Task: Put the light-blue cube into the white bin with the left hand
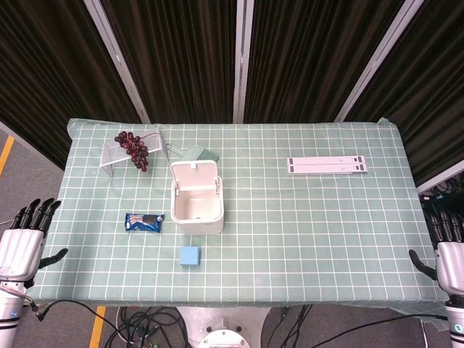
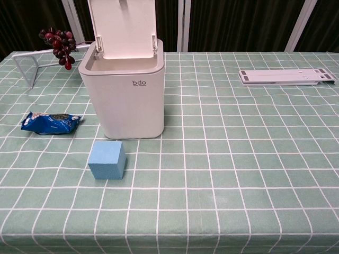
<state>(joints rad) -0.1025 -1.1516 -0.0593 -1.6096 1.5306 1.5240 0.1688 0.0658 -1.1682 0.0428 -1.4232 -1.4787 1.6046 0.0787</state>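
The light-blue cube [image 1: 190, 256] [image 2: 107, 160] sits on the green checked tablecloth, just in front of the white bin [image 1: 196, 196] [image 2: 125, 90]. The bin stands upright with its lid flipped open toward the back. My left hand [image 1: 23, 239] hangs off the table's left edge, fingers spread, holding nothing, well left of the cube. My right hand [image 1: 449, 250] is off the right edge, fingers apart and holding nothing. Neither hand shows in the chest view.
A blue snack packet [image 1: 144, 222] [image 2: 51, 123] lies left of the bin. A wire rack with dark grapes [image 1: 133, 148] [image 2: 60, 42] stands at the back left. A white flat stand [image 1: 328, 166] [image 2: 287, 75] lies at the back right. Cables hang below the front edge.
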